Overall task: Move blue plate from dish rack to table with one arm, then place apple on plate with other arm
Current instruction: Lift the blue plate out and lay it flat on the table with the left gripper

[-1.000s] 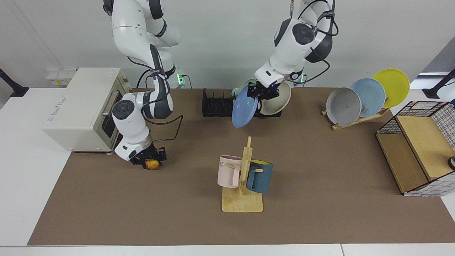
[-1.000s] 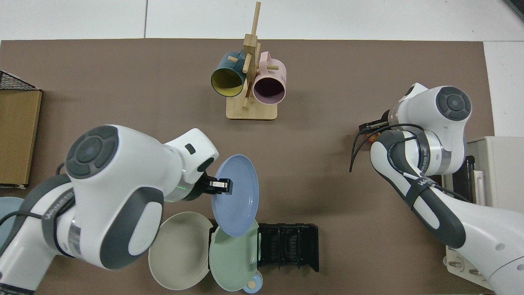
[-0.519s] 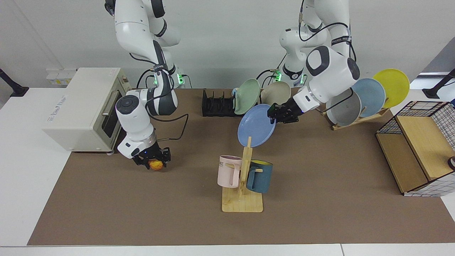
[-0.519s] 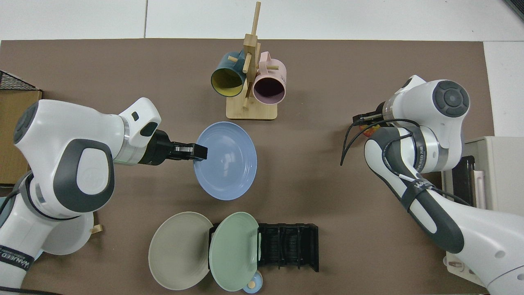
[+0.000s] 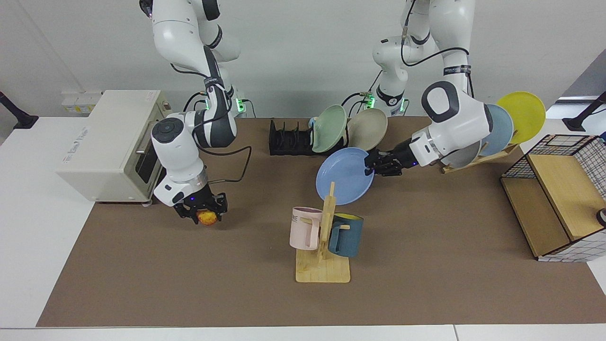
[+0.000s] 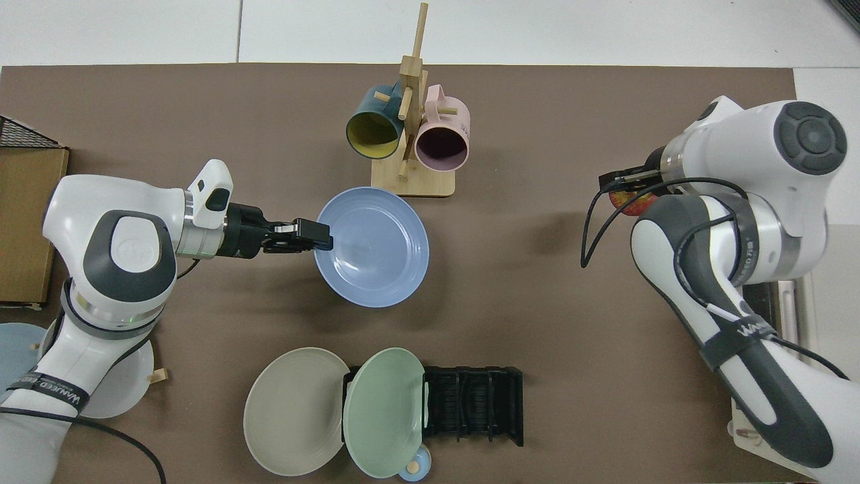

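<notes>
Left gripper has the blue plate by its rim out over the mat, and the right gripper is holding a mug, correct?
Not quite. The left gripper does grip the blue plate by its rim over the table, but the right gripper holds the apple, not a mug, as the facing view shows.

Your blue plate point(image 6: 376, 252) looks glossy, and smooth like the green plate point(image 6: 383, 410) and beige plate point(image 6: 289, 410) beside it. You see a brown matt mat on the worktop point(image 6: 537, 323). The dish rack point(image 6: 474, 403) reads as black plastic. Your mug tree point(image 6: 411, 134) is pale, unfinished-looking wood. Both arm shells are glossy white plastic.
</notes>
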`<action>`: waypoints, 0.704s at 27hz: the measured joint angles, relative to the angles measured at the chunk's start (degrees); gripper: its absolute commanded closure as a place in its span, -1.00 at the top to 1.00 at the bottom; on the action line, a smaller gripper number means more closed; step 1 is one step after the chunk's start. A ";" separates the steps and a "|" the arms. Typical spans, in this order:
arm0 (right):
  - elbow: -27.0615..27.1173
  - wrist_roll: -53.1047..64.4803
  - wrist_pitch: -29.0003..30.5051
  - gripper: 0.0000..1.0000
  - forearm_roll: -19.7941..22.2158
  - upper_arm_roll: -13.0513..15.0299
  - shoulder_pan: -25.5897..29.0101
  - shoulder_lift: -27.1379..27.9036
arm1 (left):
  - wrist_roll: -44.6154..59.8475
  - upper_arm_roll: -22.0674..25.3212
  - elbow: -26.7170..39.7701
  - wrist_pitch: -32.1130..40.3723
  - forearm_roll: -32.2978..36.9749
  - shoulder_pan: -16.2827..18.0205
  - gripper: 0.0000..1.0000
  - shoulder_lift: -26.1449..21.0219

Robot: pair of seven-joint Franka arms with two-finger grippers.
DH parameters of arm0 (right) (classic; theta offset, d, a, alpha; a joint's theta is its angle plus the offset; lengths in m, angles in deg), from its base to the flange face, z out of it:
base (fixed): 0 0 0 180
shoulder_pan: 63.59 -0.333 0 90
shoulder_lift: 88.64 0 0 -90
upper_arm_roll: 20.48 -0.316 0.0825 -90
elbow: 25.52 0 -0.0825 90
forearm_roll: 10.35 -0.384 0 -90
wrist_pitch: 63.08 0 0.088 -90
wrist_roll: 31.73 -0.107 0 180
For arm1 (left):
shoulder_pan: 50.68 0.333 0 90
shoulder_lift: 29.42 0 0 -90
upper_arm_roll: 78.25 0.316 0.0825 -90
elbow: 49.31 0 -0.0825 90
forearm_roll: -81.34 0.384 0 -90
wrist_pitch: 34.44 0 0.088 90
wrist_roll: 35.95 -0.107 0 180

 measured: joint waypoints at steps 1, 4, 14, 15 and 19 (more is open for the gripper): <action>0.02 0.00 -0.75 -1.00 0.00 0.04 0.06 -0.77 | -0.45 -0.13 0.04 -0.02 -0.77 0.00 -1.00 -0.56; 0.02 0.00 -2.58 -1.00 0.00 0.06 0.26 -2.79 | -3.17 -1.61 0.04 -2.49 -2.18 -0.05 -1.00 -2.89; -0.39 -1.46 -3.53 -1.00 0.00 -0.17 -0.56 -4.03 | -4.33 -6.84 -0.13 -10.32 -2.21 -1.45 -0.93 -6.22; -0.53 -2.30 -3.53 -1.00 0.00 -0.22 -0.98 -4.03 | -4.35 -6.98 -0.13 -10.38 -2.21 -1.53 -0.85 -6.32; -1.29 -6.50 -3.52 -1.00 0.00 -0.37 -3.82 -4.03 | -4.35 -7.18 -0.11 -10.40 -2.17 -1.98 -0.43 -6.52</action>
